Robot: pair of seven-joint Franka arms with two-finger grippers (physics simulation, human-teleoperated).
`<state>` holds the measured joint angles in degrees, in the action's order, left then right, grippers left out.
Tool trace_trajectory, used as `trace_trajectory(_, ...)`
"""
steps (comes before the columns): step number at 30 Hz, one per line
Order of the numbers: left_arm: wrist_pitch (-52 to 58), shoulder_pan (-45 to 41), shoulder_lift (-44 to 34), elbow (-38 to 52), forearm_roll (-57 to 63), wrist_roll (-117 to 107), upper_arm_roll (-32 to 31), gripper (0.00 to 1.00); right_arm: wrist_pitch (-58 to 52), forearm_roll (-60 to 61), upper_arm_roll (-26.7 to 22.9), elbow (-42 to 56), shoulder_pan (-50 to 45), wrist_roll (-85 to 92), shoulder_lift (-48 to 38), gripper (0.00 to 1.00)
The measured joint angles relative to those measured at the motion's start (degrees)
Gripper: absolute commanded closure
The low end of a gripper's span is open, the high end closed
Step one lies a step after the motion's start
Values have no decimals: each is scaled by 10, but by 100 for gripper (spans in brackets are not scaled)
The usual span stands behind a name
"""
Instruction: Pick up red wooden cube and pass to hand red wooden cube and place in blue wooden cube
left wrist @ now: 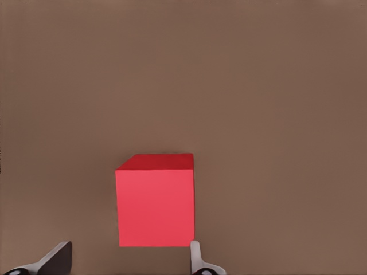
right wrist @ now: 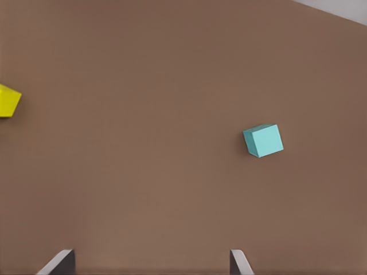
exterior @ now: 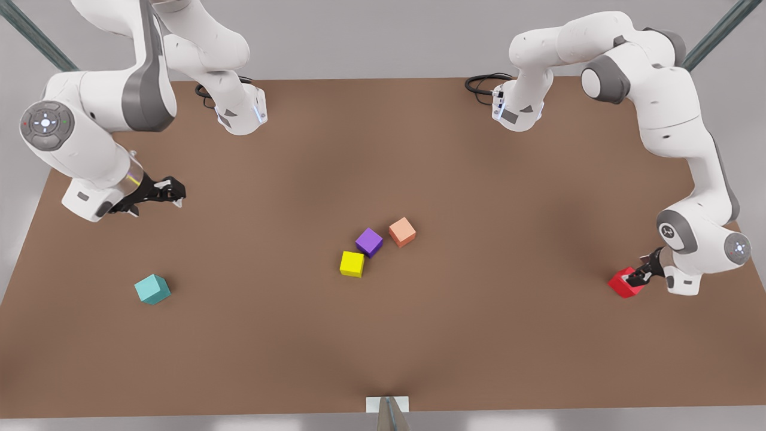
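Observation:
The red wooden cube (exterior: pixel 622 283) (left wrist: pixel 155 200) rests on the brown table at the front view's right. My left gripper (exterior: pixel 639 275) (left wrist: pixel 126 260) is right at it and open. One of its fingertips (left wrist: pixel 195 255) is level with a side of the cube, the other stands well clear. The blue wooden cube (exterior: pixel 152 289) (right wrist: pixel 263 140), teal in colour, sits on the table at the front view's left. Above and behind it hangs my right gripper (exterior: pixel 173 194) (right wrist: pixel 149 263), open with nothing between its fingers.
A purple cube (exterior: pixel 369 242), a yellow cube (exterior: pixel 352 264) (right wrist: pixel 8 100) and a salmon-orange cube (exterior: pixel 402 231) cluster mid-table. Both arm bases stand at the table's (exterior: pixel 508 335) far edge. A small white mount (exterior: pixel 388 405) sits at the near edge.

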<state>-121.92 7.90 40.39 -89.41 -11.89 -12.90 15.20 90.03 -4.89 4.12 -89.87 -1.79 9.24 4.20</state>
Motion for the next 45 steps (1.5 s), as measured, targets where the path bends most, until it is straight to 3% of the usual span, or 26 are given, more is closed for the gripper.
trace_trajectory(24,-107,-10,70,1,-9,-74,-5,0,3,-3,3,-18,1,10,2,0)
trace_trajectory(25,-110,-10,72,1,-10,-76,-6,5,3,-3,3,-19,0,10,2,0)
trace_trajectory(26,-111,-10,74,1,-9,-78,-6,23,3,-3,3,-19,0,10,2,0)
trace_trajectory(27,-113,-11,75,1,-9,-80,-6,33,3,-3,3,-20,0,10,2,0)
trace_trajectory(29,-115,-12,76,1,-7,-85,-6,38,3,-3,3,-21,0,11,2,0)
trace_trajectory(35,-112,-14,54,4,-15,-97,-24,38,4,-3,3,-24,0,11,2,0)
trace_trajectory(38,-80,-12,36,49,-27,-103,-95,38,4,-3,3,-25,1,12,2,0)
trace_trajectory(41,36,-11,34,181,-39,-109,-235,35,5,-3,3,-25,0,12,2,0)
trace_trajectory(45,163,-13,57,238,-120,-99,-403,35,5,-3,3,-25,0,12,3,0)
